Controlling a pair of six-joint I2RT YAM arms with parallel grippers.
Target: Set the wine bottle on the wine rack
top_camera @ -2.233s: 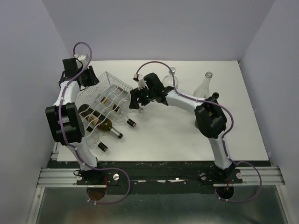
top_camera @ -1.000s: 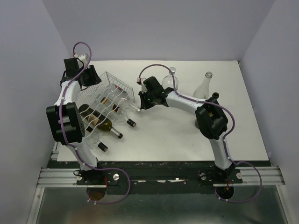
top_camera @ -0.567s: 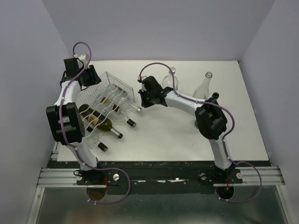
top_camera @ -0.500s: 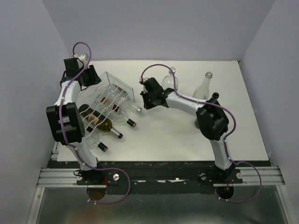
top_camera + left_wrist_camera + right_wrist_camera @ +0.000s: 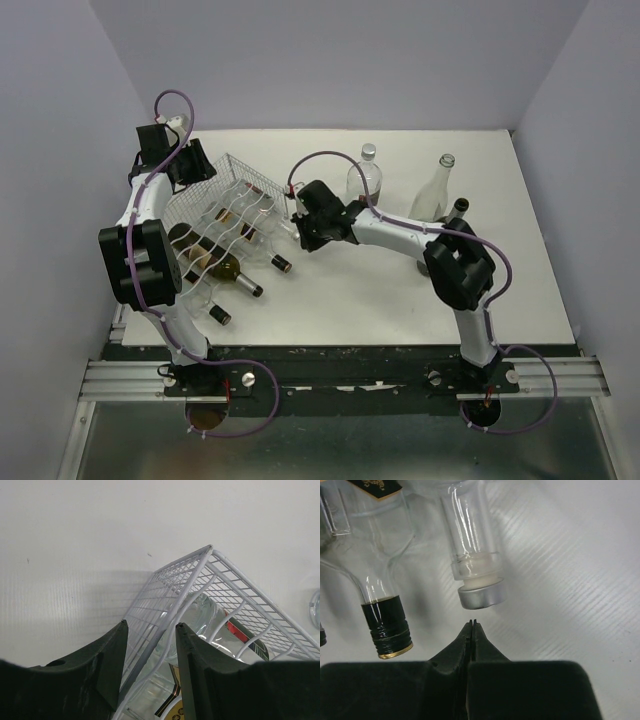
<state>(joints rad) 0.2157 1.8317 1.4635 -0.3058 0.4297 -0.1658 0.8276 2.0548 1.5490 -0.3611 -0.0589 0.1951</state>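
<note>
The white wire wine rack (image 5: 232, 178) stands at the back left and holds several lying bottles. A clear wine bottle (image 5: 262, 219) lies in its rightmost cradle, and its silver cap (image 5: 481, 593) sticks out over the table. My right gripper (image 5: 471, 623) is shut and empty. Its tips point at the cap from just short of it, with a sliver of table between; it sits right of the rack (image 5: 303, 228). My left gripper (image 5: 150, 632) is at the rack's far corner (image 5: 186, 166), its fingers (image 5: 107, 662) part open either side of the raised rim wire (image 5: 172, 607).
A clear-necked bottle with a black cap (image 5: 386, 630) lies next to the clear one. More necks (image 5: 243, 286) stick out of the rack's near side. Two clear bottles (image 5: 364, 176) (image 5: 435, 190) and a dark one (image 5: 459, 207) stand at the back right.
My right gripper has drawn back off the clear bottle's neck, closed fully and settled by its cap. A standing clear bottle behind that arm is now uncovered. The left arm has not moved.
</note>
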